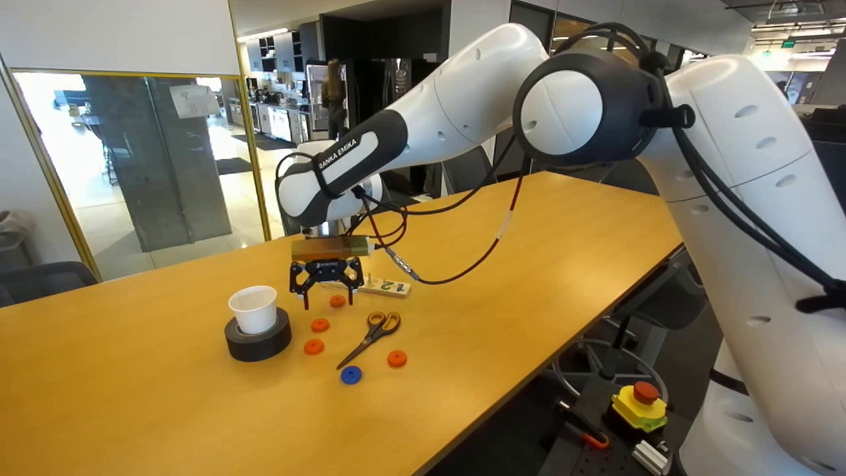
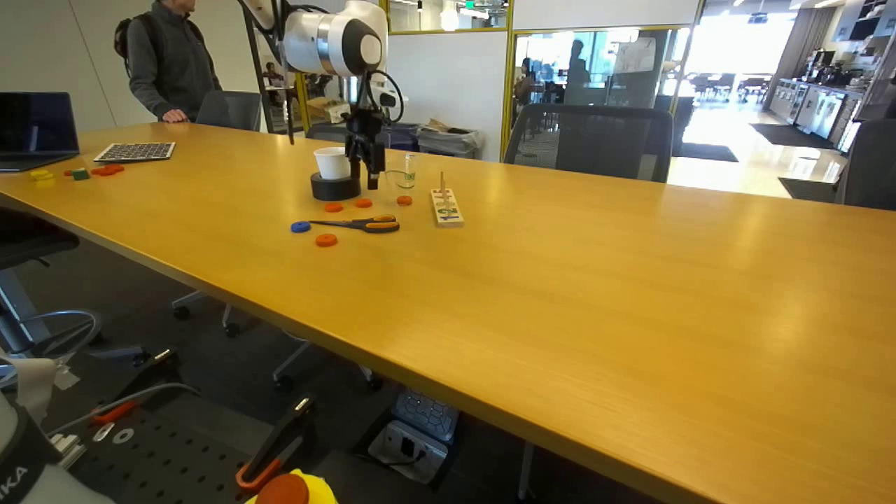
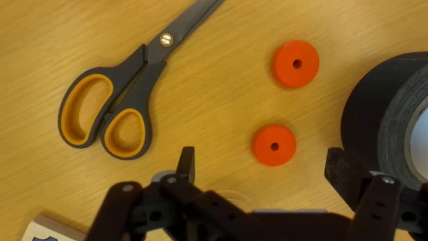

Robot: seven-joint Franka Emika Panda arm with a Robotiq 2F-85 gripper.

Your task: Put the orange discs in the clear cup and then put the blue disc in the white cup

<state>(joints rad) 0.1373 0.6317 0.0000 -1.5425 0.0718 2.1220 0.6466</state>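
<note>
Holding the gripper (image 1: 328,304) spread wide above the table (image 1: 165,396), with nothing between its fingers (image 3: 186,164). Most likely setting up for a first pick: counting four orange discs (image 1: 320,324) lying loose near the scissors (image 3: 147,78) in both exterior views, two of them right of centre in the wrist view. For doing it well, aiming at the lower disc (image 3: 274,145) there, showing between the fingertips; centring over it, then narrowing before lowering, so as to be clearing the tape (image 3: 371,113) crowding the right edge, close by one fingertip. Closing low and level across the rim, without scraping wood.

Then carrying to the clear cup (image 2: 406,178), showing at upper middle in an exterior view, just right of the gripper; failing to make out its contents at that size.

Saving the blue disc (image 1: 351,375) for last, at lower centre in an exterior view, by the scissors' tip, perhaps touching. Minding those blades while gripping. Lifting it well above the white cup (image 1: 256,320), left of centre, standing inside the tape.

Also watching the number block (image 2: 448,210) with its upright peg, right of the gripper in both exterior views. Seeing a laptop (image 2: 35,126) and coloured pieces (image 2: 80,173) at upper left, well apart.
</note>
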